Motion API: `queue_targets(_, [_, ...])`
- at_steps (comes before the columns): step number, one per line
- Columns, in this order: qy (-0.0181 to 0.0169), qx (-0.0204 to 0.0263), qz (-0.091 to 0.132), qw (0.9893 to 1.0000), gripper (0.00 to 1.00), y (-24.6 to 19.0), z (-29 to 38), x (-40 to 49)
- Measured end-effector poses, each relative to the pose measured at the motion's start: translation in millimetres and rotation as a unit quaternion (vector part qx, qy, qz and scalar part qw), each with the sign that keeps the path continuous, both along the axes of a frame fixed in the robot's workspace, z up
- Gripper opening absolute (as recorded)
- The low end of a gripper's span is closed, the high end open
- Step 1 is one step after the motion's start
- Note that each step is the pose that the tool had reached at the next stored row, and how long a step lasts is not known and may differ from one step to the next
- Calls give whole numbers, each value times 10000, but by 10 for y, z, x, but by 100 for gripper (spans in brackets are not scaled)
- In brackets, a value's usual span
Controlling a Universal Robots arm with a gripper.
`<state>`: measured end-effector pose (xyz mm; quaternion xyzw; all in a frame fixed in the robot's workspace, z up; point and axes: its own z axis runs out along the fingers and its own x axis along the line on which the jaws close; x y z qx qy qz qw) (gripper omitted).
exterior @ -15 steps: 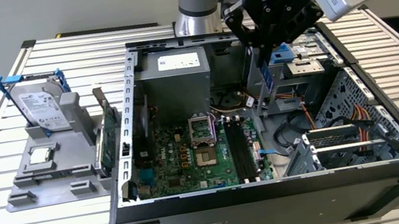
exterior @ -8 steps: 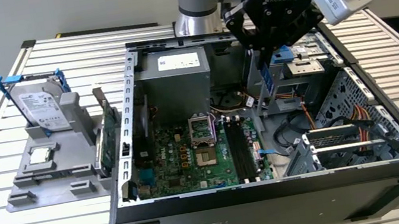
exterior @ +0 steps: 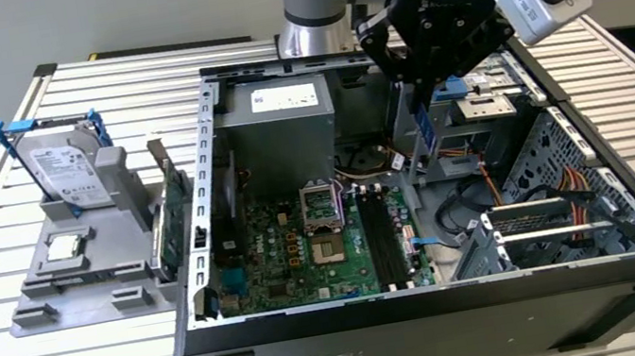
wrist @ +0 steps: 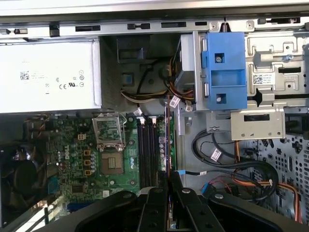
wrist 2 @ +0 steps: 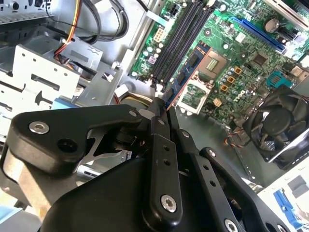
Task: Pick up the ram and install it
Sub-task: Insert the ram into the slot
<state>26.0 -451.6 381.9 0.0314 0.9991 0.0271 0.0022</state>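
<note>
My gripper (exterior: 420,83) hangs over the open computer case (exterior: 200,283) and is shut on the ram (exterior: 423,128), a narrow blue-dark stick pointing down from the fingertips. In the first wrist view the ram (wrist 2: 186,72) (wrist: 167,137) shows edge-on, reaching out from the gripper (wrist 2: 161,105) (wrist: 168,178) toward the motherboard. The black memory slots (exterior: 380,235) (wrist 2: 182,36) (wrist: 146,150) lie below it, beside the processor socket (exterior: 320,214). The ram is held above the slots and apart from them.
A grey fixture (exterior: 79,283) at the exterior view's left holds a hard drive in a blue frame (exterior: 67,170) and a green card (exterior: 177,214). Inside the case are the power supply (wrist: 48,77), a fan (wrist 2: 280,125), a blue bracket (wrist: 224,72) and orange cables (wrist: 270,186).
</note>
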Motion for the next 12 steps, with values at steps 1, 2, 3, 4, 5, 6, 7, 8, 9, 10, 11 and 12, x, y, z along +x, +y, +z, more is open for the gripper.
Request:
queue_targets(1, [0, -1, 0, 10000, 0, 0, -4, 0])
queue_targets(2, [0, -2, 0, 10000, 0, 0, -8, 0])
queue_targets(3, [0, -3, 0, 10000, 0, 0, -12, 0])
queue_targets(4, [0, -5, 0, 10000, 0, 0, -15, 1])
queue_targets(5, [0, -6, 0, 10000, 0, 0, -19, 1])
queue_targets(6, [0, -8, 0, 10000, 0, 0, -23, 1])
queue_targets(7, [0, -9, 0, 10000, 0, 0, -27, 1])
queue_targets(8, [0, -10, 0, 10000, 0, 0, -30, 1])
queue_targets(9, [0, -11, 0, 10000, 0, 0, -34, 1])
queue_targets(10, [0, -13, 0, 10000, 0, -1, -38, 1])
queue_targets(11, [0, -14, 0, 10000, 0, -1, -42, 1])
queue_targets(12, [0, -16, 0, 10000, 0, 0, -46, 1])
